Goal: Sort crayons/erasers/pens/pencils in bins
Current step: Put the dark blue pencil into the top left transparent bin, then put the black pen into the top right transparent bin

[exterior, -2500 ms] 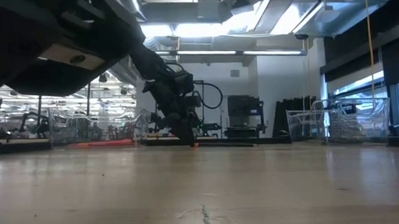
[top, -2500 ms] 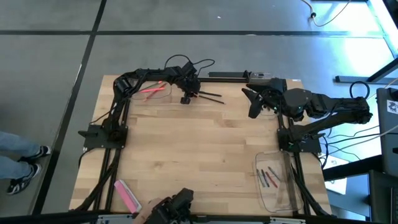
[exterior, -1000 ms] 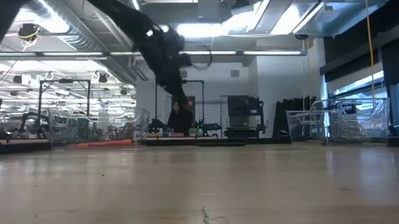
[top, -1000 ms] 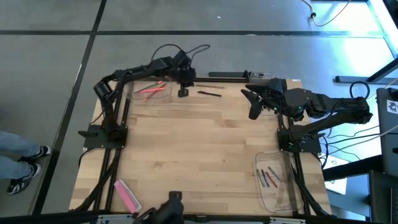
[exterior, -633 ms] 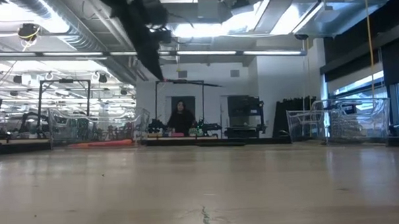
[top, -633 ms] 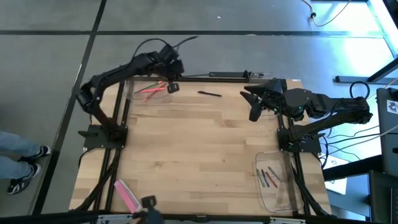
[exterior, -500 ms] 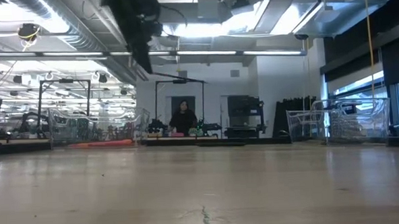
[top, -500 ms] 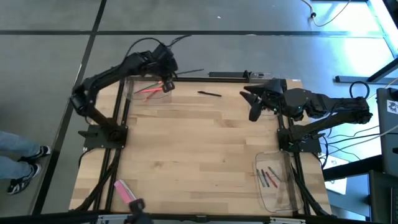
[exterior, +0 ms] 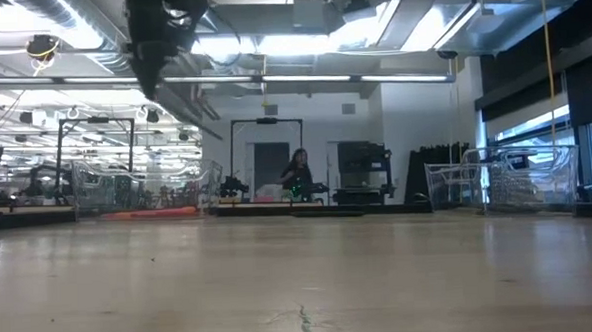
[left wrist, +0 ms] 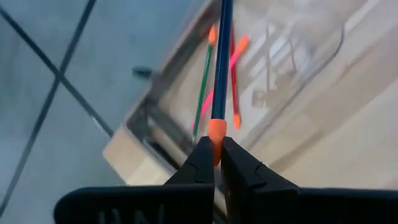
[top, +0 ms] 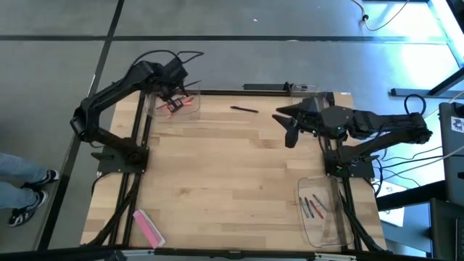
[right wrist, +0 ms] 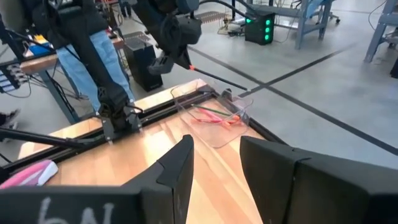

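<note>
1. the left claw (left wrist: 213,163) is held up in the air over the clear bin (top: 177,106) at the far left corner of the tabletop (top: 232,188). its fingers are pinched on a thin blue pencil (left wrist: 219,68) with an orange tip.
2. pink, red and green pencils are seen lying inside that bin.
3. a black pen (top: 244,109) is left lying on the tabletop near the far edge, well apart from the bin.
4. the right claw (top: 288,130) is held above the far right part of the tabletop, with its fingers spread and nothing between them.
5. short crayons (top: 313,205) are kept in another bin (top: 324,230) at the near right corner.
6. a flat pink bar (top: 148,228) is seen at the near left corner.
</note>
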Motion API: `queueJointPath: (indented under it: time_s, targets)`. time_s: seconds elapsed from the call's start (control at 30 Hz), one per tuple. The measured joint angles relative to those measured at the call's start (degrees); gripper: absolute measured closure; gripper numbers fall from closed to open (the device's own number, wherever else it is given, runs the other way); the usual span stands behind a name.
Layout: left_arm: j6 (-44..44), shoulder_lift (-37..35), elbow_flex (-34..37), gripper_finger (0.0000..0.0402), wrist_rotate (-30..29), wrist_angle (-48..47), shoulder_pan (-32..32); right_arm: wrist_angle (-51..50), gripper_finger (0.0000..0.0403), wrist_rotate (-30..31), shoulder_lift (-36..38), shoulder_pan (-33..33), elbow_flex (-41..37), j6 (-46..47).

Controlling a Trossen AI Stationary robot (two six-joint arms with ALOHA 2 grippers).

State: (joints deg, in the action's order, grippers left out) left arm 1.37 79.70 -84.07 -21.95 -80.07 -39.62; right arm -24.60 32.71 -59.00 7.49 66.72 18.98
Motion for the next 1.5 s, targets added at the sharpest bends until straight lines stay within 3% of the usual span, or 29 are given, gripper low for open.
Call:
queueJointPath:
  time_s: [0.2, 0.4, 0.57, 0.87, 1.03, 1.33, 1.5]
  targets:
    - [-4.5, 0.0, 0.4, 0.0401, 0.0, -4.7, 0.0, 0.1, 0.027, 0.0, -1.6, 0.0, 0.0, 0.0]
    - [-4.4, 0.0, 7.9, 0.0401, 2.8, -4.5, -0.3, 0.3, 0.027, 0.0, -1.8, 0.0, 0.0, 0.0]
    - [-1.2, 0.1, 17.8, 0.0401, 3.0, 4.3, -0.9, 1.1, 0.027, -0.1, -1.8, 0.0, 0.0, -2.1]
    - [3.7, 0.3, 28.4, 0.0401, 3.0, 22.0, -3.5, 0.8, 0.027, -8.1, -1.8, 0.0, 0.0, -10.6]
    - [5.2, 0.3, 30.7, 0.0401, 3.0, 26.7, -5.8, -0.5, 0.027, -13.3, -1.8, 0.0, 0.0, -14.4]
    - [5.2, 0.3, 31.5, 0.0361, 3.0, 30.2, -7.1, -1.2, 0.027, -13.4, -1.8, 0.0, 0.0, -15.1]
    - [4.7, 0.3, 31.5, 0.0335, -0.7, 30.5, -7.1, -1.2, 0.027, -13.4, -1.8, 0.0, 0.0, -15.2]
